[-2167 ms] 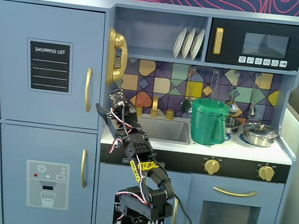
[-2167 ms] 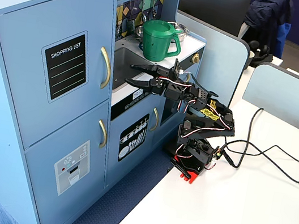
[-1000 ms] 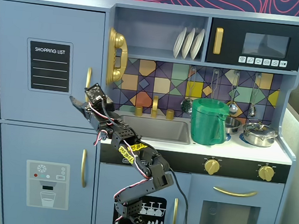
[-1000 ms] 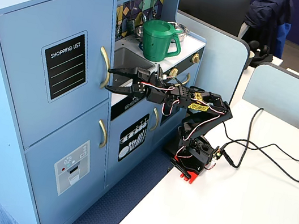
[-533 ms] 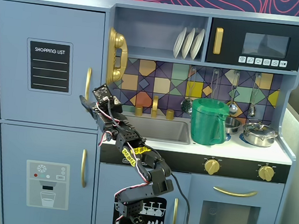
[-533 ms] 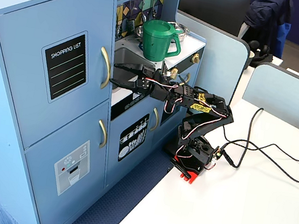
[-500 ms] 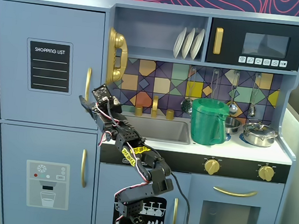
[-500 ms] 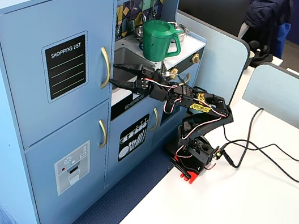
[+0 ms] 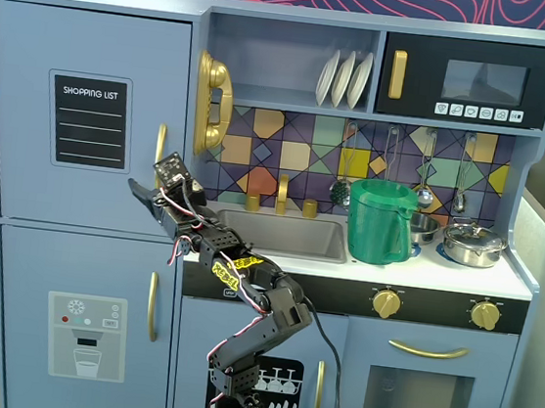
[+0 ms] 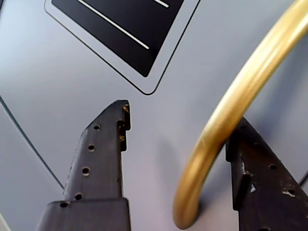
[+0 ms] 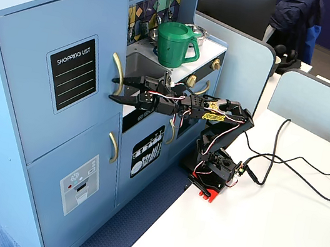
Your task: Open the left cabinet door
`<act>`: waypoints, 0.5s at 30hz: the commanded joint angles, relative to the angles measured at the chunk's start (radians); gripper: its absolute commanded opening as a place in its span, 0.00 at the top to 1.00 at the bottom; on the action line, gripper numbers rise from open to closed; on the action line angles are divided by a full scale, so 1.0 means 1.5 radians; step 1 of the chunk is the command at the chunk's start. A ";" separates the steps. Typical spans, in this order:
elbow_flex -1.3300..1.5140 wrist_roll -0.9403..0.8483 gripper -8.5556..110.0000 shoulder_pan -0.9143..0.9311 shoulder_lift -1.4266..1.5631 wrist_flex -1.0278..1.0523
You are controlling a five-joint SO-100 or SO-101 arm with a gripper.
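The left cabinet door (image 9: pixel 91 65) is pale blue-grey with a black "SHOPPING LIST" panel (image 9: pixel 88 122) and a curved gold handle (image 9: pixel 160 142). It sits flush with the cabinet in both fixed views (image 11: pixel 33 76). My gripper (image 9: pixel 148 176) is open at the lower part of the handle (image 11: pixel 118 71), one finger on either side of it (image 11: pixel 117 88). In the wrist view the gripper (image 10: pixel 182 115) faces the door (image 10: pixel 57 96). The handle (image 10: pixel 240 91) lies between the fingers, close against the right finger (image 10: pixel 260 178), and the panel corner (image 10: pixel 130 29) shows above.
Below is the door with a water-dispenser picture (image 9: pixel 85 335) and its own gold handle (image 9: pixel 153 306). To the right are a gold phone (image 9: pixel 212 104), a sink (image 9: pixel 279 232), a green pitcher (image 9: pixel 381 221) and a small dish-rack door (image 9: pixel 276 392). The arm's base (image 11: pixel 211 169) stands on a white table (image 11: pixel 272 243) with cables.
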 commanded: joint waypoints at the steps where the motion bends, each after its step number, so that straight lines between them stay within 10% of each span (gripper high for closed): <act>1: -0.039 -0.009 0.81 -0.027 -0.004 -0.042; 15: 0.004 -0.086 0.81 -0.153 0.058 -0.048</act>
